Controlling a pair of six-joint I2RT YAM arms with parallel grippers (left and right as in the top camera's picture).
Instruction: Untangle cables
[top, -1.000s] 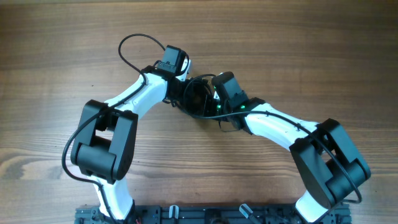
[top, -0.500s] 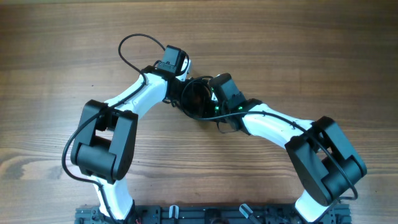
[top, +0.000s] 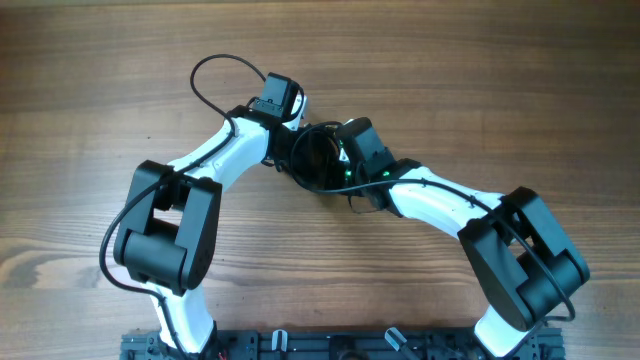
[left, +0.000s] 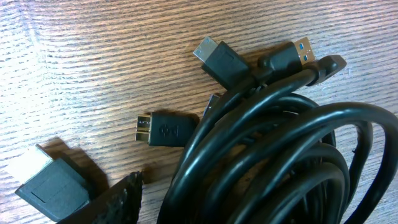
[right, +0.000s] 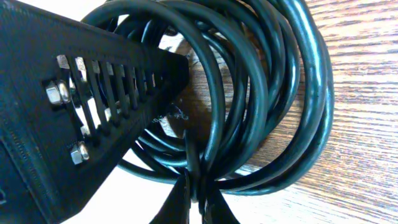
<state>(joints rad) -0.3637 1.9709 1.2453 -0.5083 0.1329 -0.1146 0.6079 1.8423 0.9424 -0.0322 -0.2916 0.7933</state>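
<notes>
- The right fingers (right: 177, 204) are newly clamped on one strand of the cables (right: 267, 93), which are bundled on the bench (top: 500, 80).
- The left fingers (left: 118, 200) are partly open; pulling apart seems possible.

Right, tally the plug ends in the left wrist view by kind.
USB-A plug with blue insert: 1
Wide flat plugs with metal tips: 2
Small plug with USB logo: 1
Total: 4; another may hide under the cables.
</notes>
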